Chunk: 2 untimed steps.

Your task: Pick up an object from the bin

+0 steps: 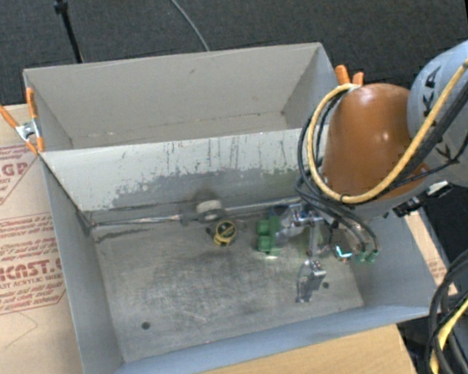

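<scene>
Just right of the small green piece (266, 236), and somewhat nearer the front wall of the bin (176, 323), the rest of the hand (309, 282) hangs low over the grey floor. It is joined to the green piece, with bare floor beneath its metal tip. Whether the hand is open or closed cannot be told. The green piece, a blocky thing with a paler patch at its lower edge, is part of the hand and sits close to the foot of the sloping back wall. Immediately left of the green piece lies a small round yellow-and-black thing (224, 233). Beyond that, further left of the green piece and closer to the back wall, sits a flat grey disc (208, 207). Right of the green piece, the arm's orange cover (367, 138) and its looped cables (309, 156) stand over the bin's right wall.
</scene>
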Motion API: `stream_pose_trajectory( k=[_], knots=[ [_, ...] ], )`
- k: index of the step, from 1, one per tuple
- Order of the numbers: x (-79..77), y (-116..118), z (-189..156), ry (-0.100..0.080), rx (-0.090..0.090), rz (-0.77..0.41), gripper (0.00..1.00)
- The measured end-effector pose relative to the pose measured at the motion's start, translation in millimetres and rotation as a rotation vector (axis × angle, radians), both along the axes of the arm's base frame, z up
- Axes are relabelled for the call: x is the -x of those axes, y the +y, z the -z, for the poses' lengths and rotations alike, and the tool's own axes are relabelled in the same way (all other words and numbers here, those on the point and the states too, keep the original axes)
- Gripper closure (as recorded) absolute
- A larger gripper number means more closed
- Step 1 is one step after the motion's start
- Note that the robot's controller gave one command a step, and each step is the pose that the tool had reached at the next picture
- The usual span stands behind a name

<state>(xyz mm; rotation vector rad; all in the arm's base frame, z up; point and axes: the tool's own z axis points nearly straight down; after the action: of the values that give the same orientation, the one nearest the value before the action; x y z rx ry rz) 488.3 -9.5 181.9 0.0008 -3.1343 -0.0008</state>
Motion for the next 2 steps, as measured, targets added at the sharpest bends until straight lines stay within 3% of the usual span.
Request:
stream_pose_trajectory(
  k=[1,2],
  knots=[
    [-92.5,7.4,38.0,-0.013,0.0,-0.145,0.0],
    [-101.2,-22.9,109.3,-0.012,-0.002,0.024,0.0]
  ],
)
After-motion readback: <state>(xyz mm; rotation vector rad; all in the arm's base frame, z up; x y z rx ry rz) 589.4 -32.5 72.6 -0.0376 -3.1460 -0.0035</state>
